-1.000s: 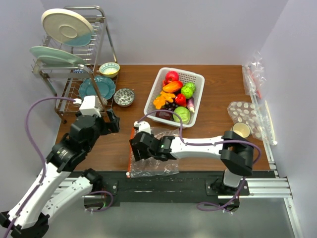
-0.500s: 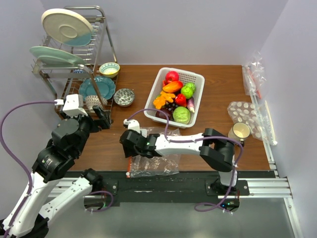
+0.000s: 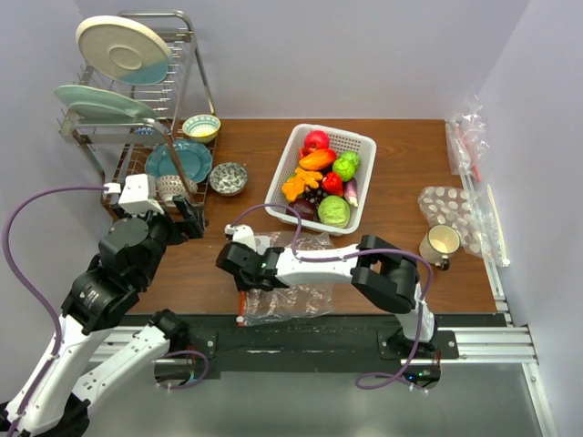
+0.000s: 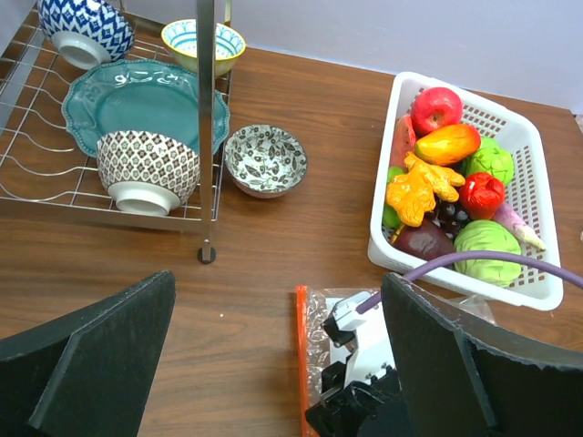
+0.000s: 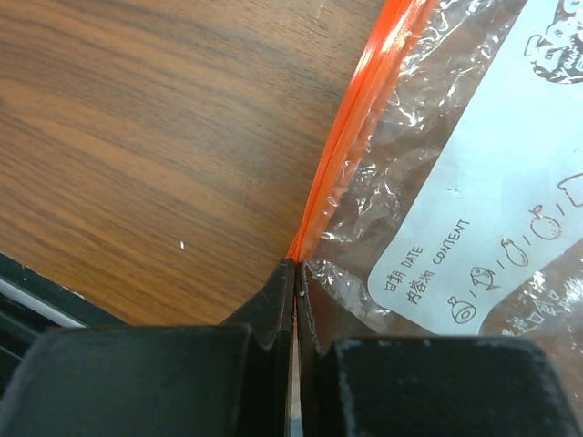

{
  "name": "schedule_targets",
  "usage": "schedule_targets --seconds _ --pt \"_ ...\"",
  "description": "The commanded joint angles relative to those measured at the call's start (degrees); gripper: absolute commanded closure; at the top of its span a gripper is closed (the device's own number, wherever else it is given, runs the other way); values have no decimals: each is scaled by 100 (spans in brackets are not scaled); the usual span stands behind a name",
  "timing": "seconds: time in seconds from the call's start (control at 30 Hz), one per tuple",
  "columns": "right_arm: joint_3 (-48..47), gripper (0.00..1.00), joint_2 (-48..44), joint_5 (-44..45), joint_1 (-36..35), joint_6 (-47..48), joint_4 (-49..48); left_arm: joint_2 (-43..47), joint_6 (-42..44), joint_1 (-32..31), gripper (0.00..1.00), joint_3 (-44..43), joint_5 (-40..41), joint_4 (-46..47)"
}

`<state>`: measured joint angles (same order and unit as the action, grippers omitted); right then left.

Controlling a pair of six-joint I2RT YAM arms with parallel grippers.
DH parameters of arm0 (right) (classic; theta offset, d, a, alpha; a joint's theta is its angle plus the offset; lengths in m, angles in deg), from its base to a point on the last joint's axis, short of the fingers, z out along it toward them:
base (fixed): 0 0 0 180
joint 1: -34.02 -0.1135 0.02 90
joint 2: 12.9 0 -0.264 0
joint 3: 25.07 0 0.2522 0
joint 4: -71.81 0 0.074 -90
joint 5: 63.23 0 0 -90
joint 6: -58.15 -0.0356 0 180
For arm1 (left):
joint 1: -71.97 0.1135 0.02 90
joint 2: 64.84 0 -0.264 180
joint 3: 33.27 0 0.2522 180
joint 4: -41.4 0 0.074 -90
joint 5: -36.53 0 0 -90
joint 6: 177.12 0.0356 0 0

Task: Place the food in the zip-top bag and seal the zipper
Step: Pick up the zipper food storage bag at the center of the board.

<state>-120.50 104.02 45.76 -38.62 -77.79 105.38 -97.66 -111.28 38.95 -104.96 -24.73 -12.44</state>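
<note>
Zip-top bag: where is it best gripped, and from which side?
The orange strip along its mouth. The bag lies flat and crinkly, so that stiffer edge likely pinches best; come down from the mouth side, jaws either side, as the right gripper does.

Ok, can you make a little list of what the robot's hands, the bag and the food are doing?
right gripper: shut, pinching one end of the zipper
left gripper: open, holding nothing, above the table
zip-top bag: lying flat on the table, no food visible inside
food: piled in the white basket
</note>
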Motion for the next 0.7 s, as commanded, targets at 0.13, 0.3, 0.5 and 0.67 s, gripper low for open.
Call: schedule_targets --seconds 0.13,0.3,0.5,0.67 --pt "562 100 -1706 254 -22 111 -127 -154 96 32 0 80 -419 123" --pt "1808 100 -3504 606 13 102 -634 -497 -150 32 0 133 -1132 175" --pt "3392 100 -5615 932 153 14 -1576 -795 -282 32 3 204 -2572 693" --pt "3675 100 -6304 1072 206 120 -1314 -1112 -351 32 0 448 -4417 1597"
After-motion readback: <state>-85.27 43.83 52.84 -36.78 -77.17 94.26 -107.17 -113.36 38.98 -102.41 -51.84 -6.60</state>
